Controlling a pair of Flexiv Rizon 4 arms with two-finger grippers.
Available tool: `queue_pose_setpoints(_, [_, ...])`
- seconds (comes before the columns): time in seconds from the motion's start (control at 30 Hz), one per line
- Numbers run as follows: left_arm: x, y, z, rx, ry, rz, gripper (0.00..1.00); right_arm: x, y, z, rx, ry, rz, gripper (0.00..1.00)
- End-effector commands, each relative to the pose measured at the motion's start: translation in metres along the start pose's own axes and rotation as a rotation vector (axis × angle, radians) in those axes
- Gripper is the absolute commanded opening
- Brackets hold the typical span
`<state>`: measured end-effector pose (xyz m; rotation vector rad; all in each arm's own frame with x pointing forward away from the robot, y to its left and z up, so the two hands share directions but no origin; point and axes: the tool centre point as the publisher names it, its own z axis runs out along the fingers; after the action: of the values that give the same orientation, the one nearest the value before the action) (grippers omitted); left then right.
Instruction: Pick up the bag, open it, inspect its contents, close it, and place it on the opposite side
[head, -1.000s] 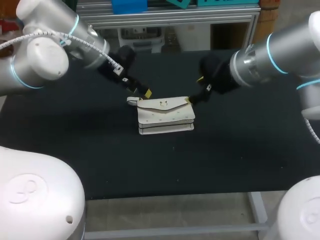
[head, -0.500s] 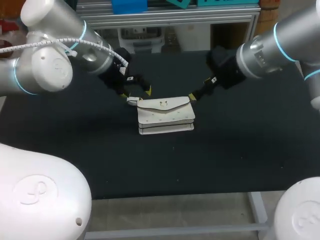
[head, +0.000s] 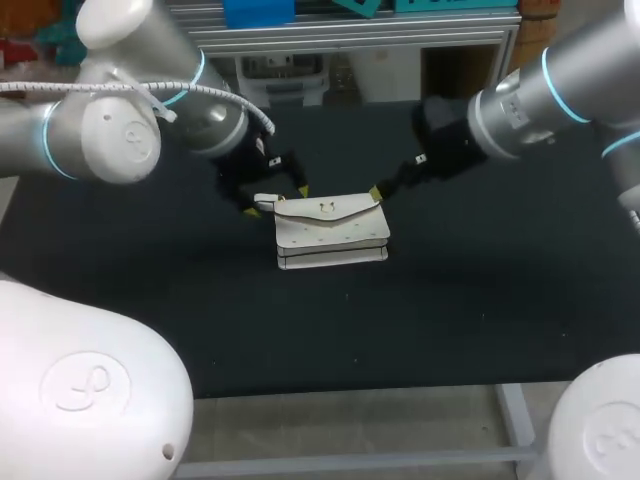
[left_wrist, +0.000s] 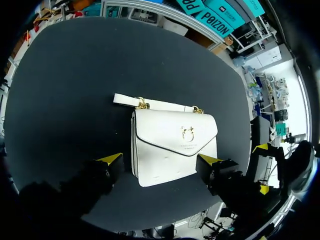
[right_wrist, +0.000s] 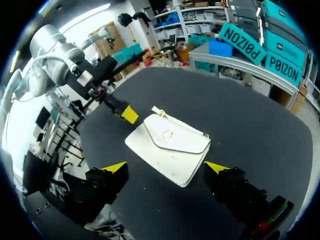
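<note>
Fingers (left_wrist: 111, 159) wide, empty, on left gripper (left_wrist: 159, 160) and right gripper (right_wrist: 165, 167); bag (head: 330, 232) lies nine-to-three o'clock, flap (head: 328, 210) pointing six.

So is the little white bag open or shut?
Shut: the bag lies flat on the table, its flap folded down over the front.

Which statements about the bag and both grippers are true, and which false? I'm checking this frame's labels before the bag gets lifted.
1. The bag lies flat on the table. True.
2. Its flap is folded open. False: the flap is closed over the front.
3. The left gripper is shut on the bag. False: it is open, at the bag's strap end.
4. The right gripper is open. True.
</note>
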<state>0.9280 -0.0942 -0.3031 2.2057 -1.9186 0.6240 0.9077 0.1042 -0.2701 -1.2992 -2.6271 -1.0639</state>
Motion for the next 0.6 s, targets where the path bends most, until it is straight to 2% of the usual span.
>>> queue_pose_setpoints(0.03, [0.003, -0.002, 0.009, -0.014, -0.014, -0.018, 1.0, -0.01, 0.004, 0.006, 0.224, 0.093, 0.098, 1.0])
queue_pose_setpoints(0.2, [-0.001, -0.006, 0.012, -0.057, -0.016, -0.099, 1.0, -0.017, 0.01, 0.004, 0.282, 0.084, 0.191, 1.0])
queue_pose_setpoints(0.33, [-0.01, -0.009, 0.01, -0.12, 0.034, -0.134, 1.0, -0.017, 0.011, -0.001, 0.315, 0.1, 0.26, 1.0])
queue_pose_setpoints(0.43, [-0.016, -0.005, 0.015, -0.167, 0.069, -0.152, 1.0, -0.018, 0.006, 0.0, 0.347, 0.104, 0.328, 1.0])
queue_pose_setpoints(0.6, [-0.022, 0.001, 0.027, -0.206, 0.125, -0.166, 1.0, -0.018, -0.006, 0.013, 0.423, 0.113, 0.408, 1.0])
